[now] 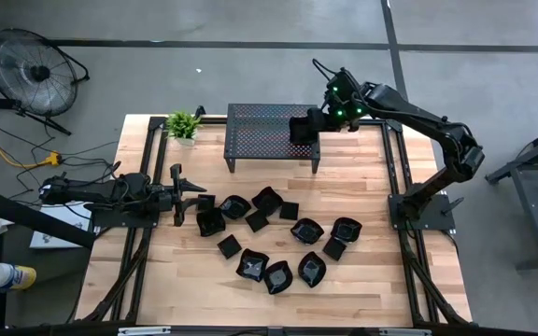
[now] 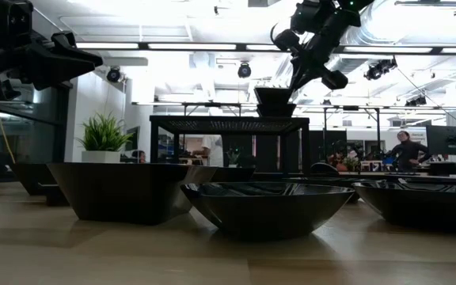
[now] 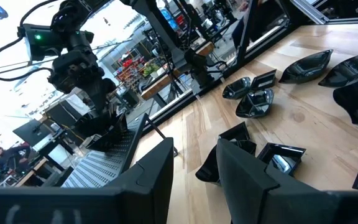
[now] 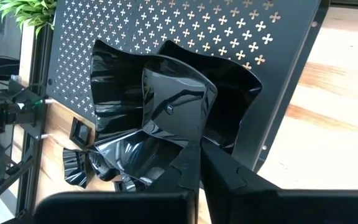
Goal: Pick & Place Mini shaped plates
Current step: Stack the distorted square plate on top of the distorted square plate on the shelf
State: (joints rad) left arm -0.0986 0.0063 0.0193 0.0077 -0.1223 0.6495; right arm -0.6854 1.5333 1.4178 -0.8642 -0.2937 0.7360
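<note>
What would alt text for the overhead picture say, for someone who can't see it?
The right gripper holds a small black plate over the perforated stand. The left gripper, open, waits beside about fifteen more plates scattered on the wooden table.

In the right wrist view you cannot see the perforated stand (image 4: pixel 185 37) whole: its far edge is cut off, and the held plate (image 4: pixel 166 118) hides its middle.

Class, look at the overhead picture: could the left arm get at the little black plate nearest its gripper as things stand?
Probably yes. The left gripper hangs open right beside the nearest mini plate at the cluster's left edge, with nothing between them. The right gripper is busy at the perforated stand.
</note>
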